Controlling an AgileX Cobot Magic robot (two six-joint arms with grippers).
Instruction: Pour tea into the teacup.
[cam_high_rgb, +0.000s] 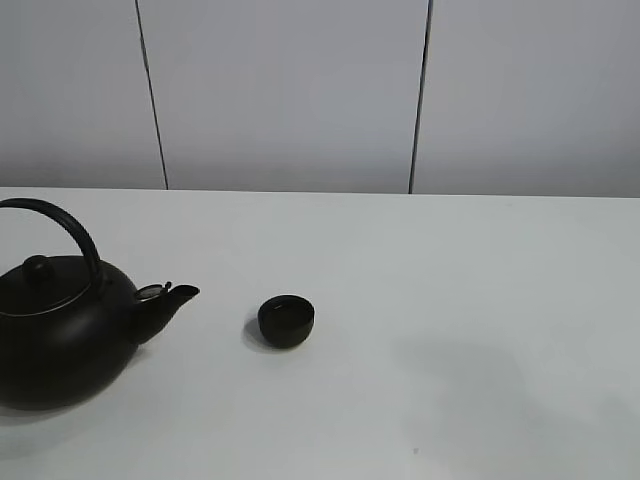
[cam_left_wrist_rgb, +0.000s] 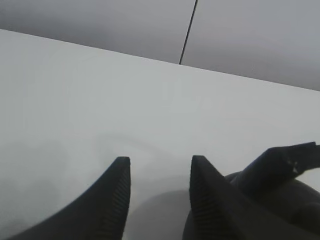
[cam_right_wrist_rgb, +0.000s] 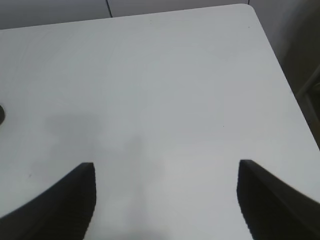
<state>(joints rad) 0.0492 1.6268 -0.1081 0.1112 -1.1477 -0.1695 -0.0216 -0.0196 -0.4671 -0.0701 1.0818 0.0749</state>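
The tiny black teacup (cam_high_rgb: 286, 320) stands upright on the white table (cam_high_rgb: 460, 290), near the middle. The big black kettle (cam_high_rgb: 60, 330) with its arched handle (cam_high_rgb: 70, 225) stands to the cup's left, spout (cam_high_rgb: 175, 298) pointing toward the cup, a short gap between them. No gripper shows in the exterior high view. In the left wrist view my left gripper (cam_left_wrist_rgb: 157, 162) is open and empty, with the kettle (cam_left_wrist_rgb: 295, 200) and its handle (cam_left_wrist_rgb: 285, 160) just beside one finger. My right gripper (cam_right_wrist_rgb: 165, 167) is wide open and empty above bare table.
A grey panelled wall (cam_high_rgb: 300, 90) rises behind the table's far edge. The right wrist view shows the table's rounded far corner (cam_right_wrist_rgb: 247, 7) and side edge. A dark sliver (cam_right_wrist_rgb: 1, 114) sits at that view's edge.
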